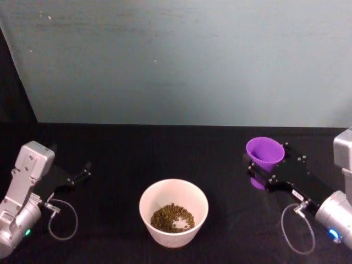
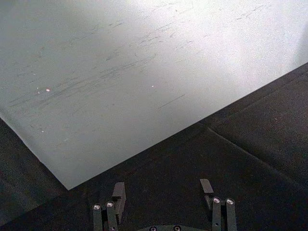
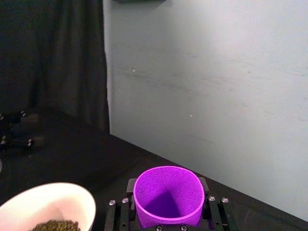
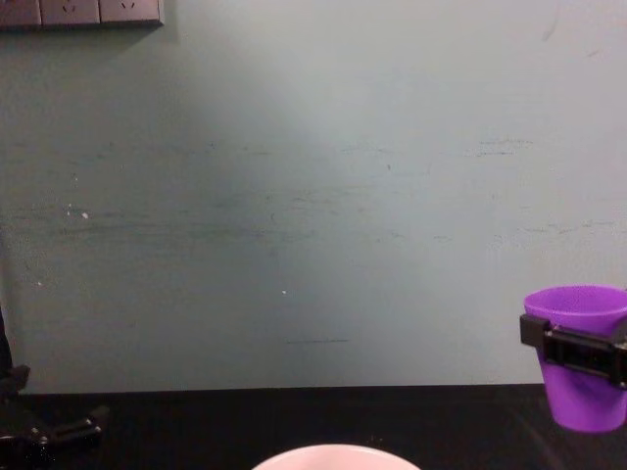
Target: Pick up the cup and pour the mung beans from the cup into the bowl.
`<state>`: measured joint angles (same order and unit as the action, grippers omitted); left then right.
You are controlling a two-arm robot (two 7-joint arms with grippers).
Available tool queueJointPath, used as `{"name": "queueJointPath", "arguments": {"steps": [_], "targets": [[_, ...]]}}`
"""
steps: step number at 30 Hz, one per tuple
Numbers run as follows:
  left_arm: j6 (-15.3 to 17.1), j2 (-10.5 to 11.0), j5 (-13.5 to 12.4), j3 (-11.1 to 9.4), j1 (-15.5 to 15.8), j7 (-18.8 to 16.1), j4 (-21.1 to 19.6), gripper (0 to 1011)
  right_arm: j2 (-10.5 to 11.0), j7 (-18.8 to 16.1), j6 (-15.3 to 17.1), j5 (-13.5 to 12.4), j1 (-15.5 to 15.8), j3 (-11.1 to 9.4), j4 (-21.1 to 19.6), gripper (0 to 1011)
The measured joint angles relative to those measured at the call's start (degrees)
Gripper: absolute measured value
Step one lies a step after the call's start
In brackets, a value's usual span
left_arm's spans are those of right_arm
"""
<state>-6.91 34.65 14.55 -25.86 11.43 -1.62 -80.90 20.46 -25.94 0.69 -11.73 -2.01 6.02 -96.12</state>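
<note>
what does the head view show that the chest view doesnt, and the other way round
Head view, not chest view: the mung beans lying in the bowl, the cup seen from above into its inside, and the left arm's silver body behind its parked left pincer at the left of the table. Chest view, not head view: the cup's tapered side with a black finger of the right pincer across it, and wall sockets at the top left. Both: the purple cup upright, shut in the right pincer, and the bowl's pale rim.
</note>
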Motion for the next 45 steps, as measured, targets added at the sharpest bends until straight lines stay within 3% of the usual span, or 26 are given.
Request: {"name": "queueJointPath", "arguments": {"steps": [9, 12, 17, 26, 31, 45], "targets": [[0.0, 0.0, 0.0, 0.0, 0.0, 0.0, 0.0, 1004, 2.0, -4.3, -7.4, -2.9, -1.4, 0.9, 5.0, 741], [0.0, 0.0, 0.0, 0.0, 0.0, 0.0, 0.0, 1003, 3.3, -7.4, -10.6, -4.4, -2.2, 1.6, 6.6, 741], [0.0, 0.0, 0.0, 0.0, 0.0, 0.0, 0.0, 1004, 5.8, -10.2, -12.7, -4.2, -2.7, 3.1, 6.5, 741], [0.0, 0.0, 0.0, 0.0, 0.0, 0.0, 0.0, 1003, 9.8, -12.0, -13.8, -5.0, -0.5, 3.8, 3.3, 741], [0.0, 0.0, 0.0, 0.0, 0.0, 0.0, 0.0, 1003, 10.0, -12.2, -14.8, -7.7, 0.5, 3.2, 3.1, 741], [0.0, 0.0, 0.0, 0.0, 0.0, 0.0, 0.0, 1003, 10.1, -12.2, -14.6, -6.8, 0.4, 3.3, 3.0, 741]]}}
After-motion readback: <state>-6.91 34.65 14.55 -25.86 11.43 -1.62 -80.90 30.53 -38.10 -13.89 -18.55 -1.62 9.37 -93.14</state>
